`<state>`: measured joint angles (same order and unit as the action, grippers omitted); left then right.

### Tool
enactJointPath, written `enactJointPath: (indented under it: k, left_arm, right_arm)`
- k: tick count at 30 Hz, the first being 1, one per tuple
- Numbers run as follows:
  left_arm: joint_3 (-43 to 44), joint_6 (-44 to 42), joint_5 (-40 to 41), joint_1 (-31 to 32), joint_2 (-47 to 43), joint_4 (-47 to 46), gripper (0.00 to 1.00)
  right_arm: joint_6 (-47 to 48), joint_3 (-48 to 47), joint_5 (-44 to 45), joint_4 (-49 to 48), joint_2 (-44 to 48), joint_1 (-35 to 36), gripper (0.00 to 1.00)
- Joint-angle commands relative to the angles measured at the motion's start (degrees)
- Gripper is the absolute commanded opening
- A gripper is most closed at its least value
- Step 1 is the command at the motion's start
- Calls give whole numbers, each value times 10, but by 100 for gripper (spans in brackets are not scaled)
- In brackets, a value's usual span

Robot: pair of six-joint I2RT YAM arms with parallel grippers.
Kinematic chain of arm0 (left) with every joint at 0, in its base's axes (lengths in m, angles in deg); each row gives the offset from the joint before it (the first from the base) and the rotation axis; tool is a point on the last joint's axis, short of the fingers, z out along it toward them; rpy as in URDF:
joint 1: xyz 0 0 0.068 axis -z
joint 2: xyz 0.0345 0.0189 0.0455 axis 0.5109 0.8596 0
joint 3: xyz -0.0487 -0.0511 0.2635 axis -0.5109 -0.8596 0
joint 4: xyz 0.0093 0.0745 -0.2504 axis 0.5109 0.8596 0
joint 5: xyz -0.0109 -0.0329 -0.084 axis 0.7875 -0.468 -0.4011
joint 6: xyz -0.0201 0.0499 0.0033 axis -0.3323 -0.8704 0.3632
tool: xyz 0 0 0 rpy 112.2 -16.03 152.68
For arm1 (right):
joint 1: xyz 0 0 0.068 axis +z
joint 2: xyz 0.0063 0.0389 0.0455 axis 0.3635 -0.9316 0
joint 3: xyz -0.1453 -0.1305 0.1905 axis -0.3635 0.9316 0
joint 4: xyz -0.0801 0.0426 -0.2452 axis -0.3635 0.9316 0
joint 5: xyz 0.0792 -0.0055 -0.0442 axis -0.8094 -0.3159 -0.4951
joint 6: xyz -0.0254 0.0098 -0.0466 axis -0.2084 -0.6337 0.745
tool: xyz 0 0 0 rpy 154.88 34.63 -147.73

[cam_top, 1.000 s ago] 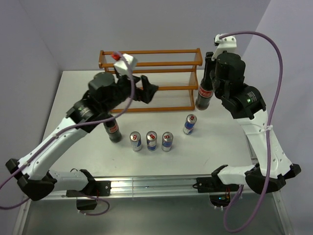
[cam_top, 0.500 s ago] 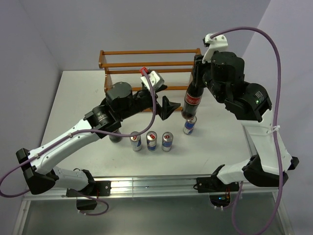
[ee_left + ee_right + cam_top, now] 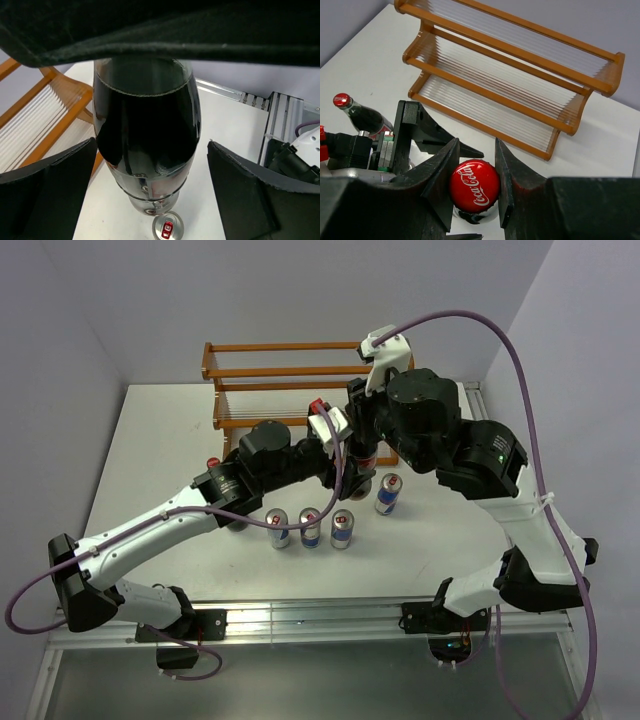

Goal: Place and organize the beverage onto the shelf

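Note:
My right gripper [image 3: 358, 405] is shut on the red-capped neck [image 3: 475, 186] of a dark cola bottle [image 3: 366, 455] and holds it off the table in front of the wooden shelf [image 3: 300, 370]. My left gripper [image 3: 350, 466] is open, and its fingers [image 3: 45, 200] stand either side of the bottle's body [image 3: 145, 135] without touching it. The second cola bottle [image 3: 213, 462] stands at the left, mostly hidden behind my left arm. It also shows in the right wrist view [image 3: 360, 115]. Three cans [image 3: 310, 527] stand in a row, and one more can [image 3: 388, 493] stands to their right.
The shelf [image 3: 510, 85] stands at the back of the white table, and its three levels hold nothing. One can [image 3: 167, 229] is just beyond the held bottle's base. The table's right edge with a metal rail [image 3: 280, 125] is nearby.
My right arm has carried the bottle left, from the shelf's right end to its front. My left gripper has swung right, and its open fingers now straddle the bottle.

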<state>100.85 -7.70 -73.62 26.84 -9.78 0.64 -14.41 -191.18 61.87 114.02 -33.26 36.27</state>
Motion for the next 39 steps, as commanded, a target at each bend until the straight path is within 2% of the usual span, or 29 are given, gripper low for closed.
enactJointPath:
  k: [1, 3, 4, 6, 8, 9, 11, 12, 18, 19, 24, 32, 33, 36, 39]
  left_arm:
    - [-11, -18, 21, 6, -1, -50, 98]
    - [-18, -17, 18, 7, -5, -57, 94]
    - [-19, -15, 19, 7, -5, -59, 85]
    - [-24, -13, 19, 8, -9, -63, 78]
    - [-24, -11, 18, 10, -11, -68, 62]
    - [-23, -10, 23, 10, -11, -68, 57]
    - [-19, -10, 29, 11, -11, -71, 60]
    - [-18, -10, 30, 11, -11, -73, 56]
    - [-13, 24, 44, 19, -16, -92, 11]
    - [-13, 26, 47, 20, -16, -93, 0]
    - [-11, 24, 67, 31, -24, -118, 0]
    - [1, 20, 99, 34, -27, -162, 0]
    - [-1, 20, 106, 34, -28, -168, 0]
    - [-4, 19, 115, 34, -33, -186, 0]
    - [-5, 16, 119, 34, -36, -198, 0]
  right_arm:
    - [19, -32, 50, -140, 19, 21, 0]
    - [19, -28, 52, -143, 17, 25, 0]
    - [19, -25, 53, -144, 17, 29, 0]
    - [19, -19, 52, -150, 19, 31, 0]
    - [15, -11, 51, -153, 19, 32, 0]
    - [14, -8, 48, -156, 22, 32, 0]
    - [9, 2, 44, -161, 26, 32, 0]
    - [7, 5, 43, -166, 31, 32, 0]
    - [-1, 32, 35, -188, 50, 32, 0]
    - [-2, 41, 35, -192, 53, 32, 0]
    - [-1, 70, 24, -207, 71, 32, 0]
    - [5, 104, 23, -228, 82, 28, 30]
    - [2, 106, 21, -228, 79, 25, 38]
    - [-2, 106, 16, -225, 78, 13, 50]
    - [-7, 112, 10, -228, 78, 4, 56]
